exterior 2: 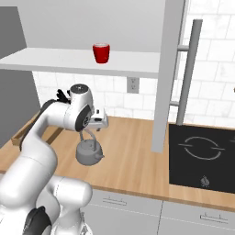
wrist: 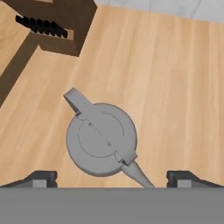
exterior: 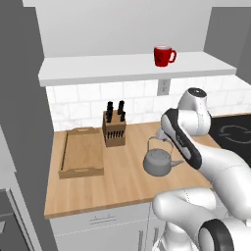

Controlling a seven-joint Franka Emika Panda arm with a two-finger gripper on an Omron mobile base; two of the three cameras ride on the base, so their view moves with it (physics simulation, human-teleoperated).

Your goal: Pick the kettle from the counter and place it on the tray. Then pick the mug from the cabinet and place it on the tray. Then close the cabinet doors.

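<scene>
Your tool [wrist: 112,178] hangs right above the kettle [exterior: 158,161], with its two tips spread wide and nothing between them. The kettle sits on the worktop [exterior: 122,184], near the knife block [exterior: 114,128] and well apart from the tray [exterior: 82,153].

Watch out here. The kettle's handle is thin and runs at a slant across the hand view. If you come down without turning to match it, I think the tips could close on air or bump the lid. A bump could tip the kettle or push it away. The knife block is also just behind the path from the kettle to the tray, so a low carry could knock it.

Some things are hard to see. In the left base view, the arm covers the tool. In the right base view, the tips blur into the handle. The red mug [exterior 2: 101,53] sits up in the cabinet [exterior: 132,66], and the tray is cut off behind the arm in the right base view.
</scene>
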